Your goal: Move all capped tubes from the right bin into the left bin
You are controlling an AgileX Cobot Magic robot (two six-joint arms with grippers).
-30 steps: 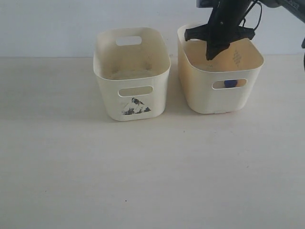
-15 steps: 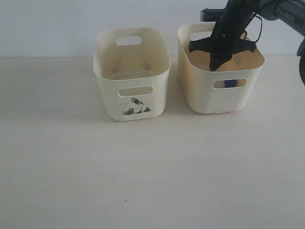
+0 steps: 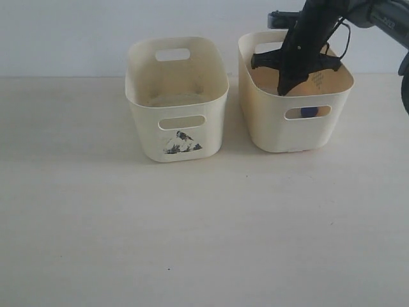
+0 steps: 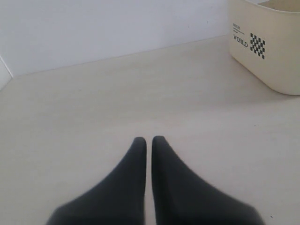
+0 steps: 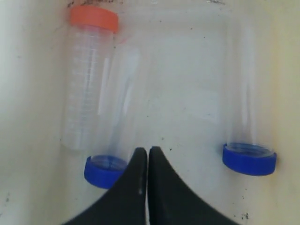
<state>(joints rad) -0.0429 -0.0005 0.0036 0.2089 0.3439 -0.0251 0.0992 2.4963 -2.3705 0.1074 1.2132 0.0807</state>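
Note:
Three clear capped tubes lie on the floor of the right bin in the right wrist view. One has an orange cap; two have blue caps. A blue cap also shows through the bin's front slot. My right gripper reaches down inside this bin, shut and empty, its tips beside the nearer blue cap. The left bin, paler with a dark mark, holds no tube that I can see. My left gripper is shut and empty over bare table.
The two bins stand side by side at the back of the pale table, near a white wall. In the left wrist view a cream tub with a checker print stands off to one side; I cannot tell which bin it is.
My right gripper has come down from above the right bin's rim into the bin. It is moving slowly. The bins have stayed put.

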